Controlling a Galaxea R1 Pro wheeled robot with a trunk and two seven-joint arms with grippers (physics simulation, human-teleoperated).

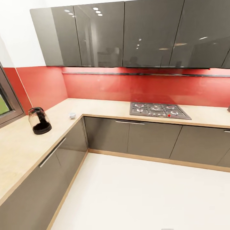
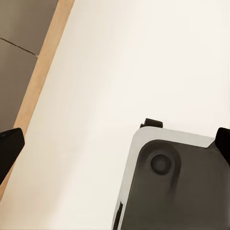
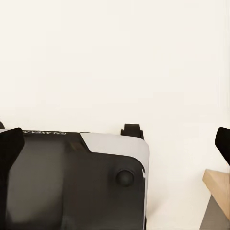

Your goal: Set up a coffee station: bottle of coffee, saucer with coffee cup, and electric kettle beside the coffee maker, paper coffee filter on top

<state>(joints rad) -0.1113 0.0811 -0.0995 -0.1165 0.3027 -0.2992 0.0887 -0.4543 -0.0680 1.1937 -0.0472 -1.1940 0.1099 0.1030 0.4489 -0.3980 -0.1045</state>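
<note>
A glass jug-shaped appliance (image 1: 40, 120) with a black lid and a dark base stands on the left arm of the beige countertop (image 1: 19, 150); it looks like the coffee maker, though it could be the kettle. A small white cup (image 1: 72, 115) sits near the counter's inner corner. In the left wrist view my left gripper (image 2: 115, 146) hangs over the pale floor, its dark fingertips (image 2: 9, 148) far apart, open and empty. In the right wrist view my right gripper (image 3: 115, 146) is also open and empty, fingertips (image 3: 223, 146) at the picture's edges.
An L-shaped counter with grey cabinet fronts (image 1: 127, 137) wraps the corner below a red backsplash (image 1: 143, 86). A gas hob (image 1: 159, 111) is set in the back run. Glossy grey wall cupboards (image 1: 127, 32) hang above. My own base (image 2: 177, 187) shows over the white floor (image 1: 143, 198).
</note>
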